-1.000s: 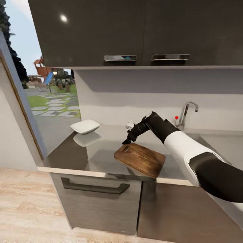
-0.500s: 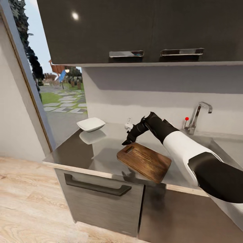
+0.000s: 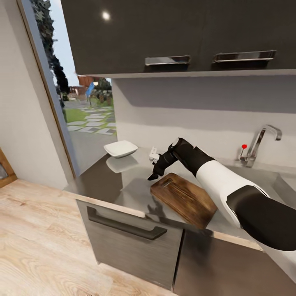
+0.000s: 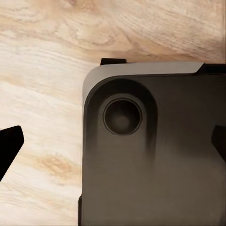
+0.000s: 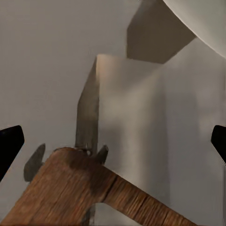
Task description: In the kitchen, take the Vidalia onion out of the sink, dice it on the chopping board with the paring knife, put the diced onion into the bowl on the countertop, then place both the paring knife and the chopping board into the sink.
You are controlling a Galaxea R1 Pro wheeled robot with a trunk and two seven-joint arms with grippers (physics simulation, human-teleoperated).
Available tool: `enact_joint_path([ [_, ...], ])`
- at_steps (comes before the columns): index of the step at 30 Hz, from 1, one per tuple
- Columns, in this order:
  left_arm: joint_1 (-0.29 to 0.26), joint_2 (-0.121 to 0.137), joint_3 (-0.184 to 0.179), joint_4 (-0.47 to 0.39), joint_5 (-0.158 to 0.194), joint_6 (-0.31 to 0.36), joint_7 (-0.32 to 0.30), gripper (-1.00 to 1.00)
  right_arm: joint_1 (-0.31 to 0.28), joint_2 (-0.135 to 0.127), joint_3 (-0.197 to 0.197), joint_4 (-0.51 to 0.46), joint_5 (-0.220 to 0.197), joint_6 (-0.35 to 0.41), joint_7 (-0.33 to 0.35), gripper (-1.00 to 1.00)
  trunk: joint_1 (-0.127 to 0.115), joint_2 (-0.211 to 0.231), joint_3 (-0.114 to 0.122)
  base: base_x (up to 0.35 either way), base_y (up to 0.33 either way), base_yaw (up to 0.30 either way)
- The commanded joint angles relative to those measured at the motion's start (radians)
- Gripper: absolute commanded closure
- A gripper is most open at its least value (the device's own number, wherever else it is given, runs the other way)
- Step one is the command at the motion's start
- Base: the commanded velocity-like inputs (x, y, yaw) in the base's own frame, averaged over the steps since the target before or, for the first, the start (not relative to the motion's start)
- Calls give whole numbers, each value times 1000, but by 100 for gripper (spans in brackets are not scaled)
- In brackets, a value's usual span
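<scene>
the right gripper (image 3: 153, 174) hangs at mid-frame in the head view, its dark fingers pointing down beside the far-left end of the rectangular dark brown wooden chopping board (image 3: 184, 199), just above the oval handle slot. in the right wrist view the two fingertips (image 5: 10, 143) sit at opposite edges of the frame, spread wide, with nothing pinched between them; the board's slotted corner (image 5: 80, 188) lies below, apart from the pads. the left gripper's fingertips (image 4: 9, 146) are likewise spread wide and empty, over the robot's own dark base and the pale wood floor (image 4: 42, 70).

the likely risk: closing on the rounded corner could push the board along the glossy grey metallic countertop (image 3: 131, 189), since the slab looks slick, or the fingers may catch only the rim and let the board tip out when lifted.

the shallow white squarish bowl (image 3: 120, 149) sits up-left of the gripper, well apart from the board. the chrome bent tap with red knob (image 3: 257, 146) marks the grey steel sink (image 3: 283, 183) at the right edge. the small white piece just behind the wrist is part of the robot's own right hand.
</scene>
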Motion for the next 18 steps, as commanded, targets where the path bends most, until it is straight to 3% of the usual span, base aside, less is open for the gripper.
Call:
enact_joint_path([
  [1,0,0,0,-1,3,-2,1,-100,0,-1,1,-2,2,9,4,-100,0,0,-2,105,-266,192],
  [14,0,0,1,0,3,-2,1,-100,0,-2,5,-2,3,-11,75,-100,0,0,-19,115,-285,189],
  [18,0,0,0,0,3,-2,1,-100,0,-3,10,-2,3,-14,83,-100,0,0,-24,56,-135,184],
])
